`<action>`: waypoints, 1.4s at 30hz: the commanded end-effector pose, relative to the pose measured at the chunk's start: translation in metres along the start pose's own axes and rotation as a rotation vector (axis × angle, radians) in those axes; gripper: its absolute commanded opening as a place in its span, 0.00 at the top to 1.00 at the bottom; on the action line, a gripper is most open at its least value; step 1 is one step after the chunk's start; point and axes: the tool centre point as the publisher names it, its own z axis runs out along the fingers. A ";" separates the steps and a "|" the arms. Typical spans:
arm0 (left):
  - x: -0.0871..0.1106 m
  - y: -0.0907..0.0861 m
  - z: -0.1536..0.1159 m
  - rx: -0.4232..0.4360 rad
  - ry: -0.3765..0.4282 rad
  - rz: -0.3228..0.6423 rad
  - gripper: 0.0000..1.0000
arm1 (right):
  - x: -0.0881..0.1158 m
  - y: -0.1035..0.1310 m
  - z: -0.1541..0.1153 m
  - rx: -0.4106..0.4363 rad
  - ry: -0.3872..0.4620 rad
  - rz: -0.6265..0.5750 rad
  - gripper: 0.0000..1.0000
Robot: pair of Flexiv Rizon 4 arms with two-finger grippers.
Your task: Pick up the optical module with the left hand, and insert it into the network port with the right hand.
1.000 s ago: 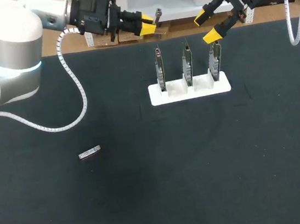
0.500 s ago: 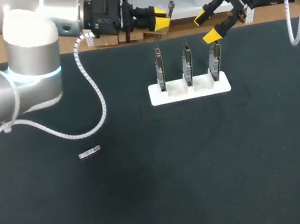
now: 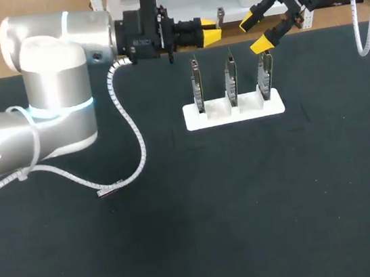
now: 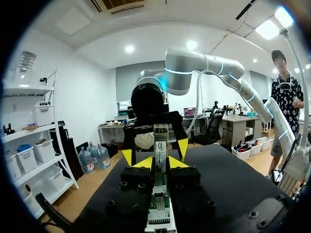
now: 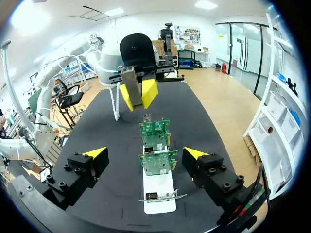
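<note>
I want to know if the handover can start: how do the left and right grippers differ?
The left gripper is shut on the optical module; the right gripper is open and empty. The left gripper points sideways, toward the right gripper; the right gripper tilts down over the white stand of circuit boards. Both are black with yellow tips.

Tabletop: dark matte covering, near-black throughout. Far edge runs straight across the head view. Lighting even, shadows soft.
</note>
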 end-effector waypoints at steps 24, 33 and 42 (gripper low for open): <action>0.006 -0.003 0.022 0.018 -0.038 -0.022 1.00 | 0.000 0.001 0.000 0.004 0.000 -0.001 0.00; 0.007 0.000 0.023 0.011 -0.051 -0.031 1.00 | 0.000 0.001 0.000 0.004 0.000 -0.001 0.00; 0.009 0.004 0.025 0.028 -0.070 -0.051 1.00 | 0.000 0.001 0.000 0.004 0.000 -0.001 0.00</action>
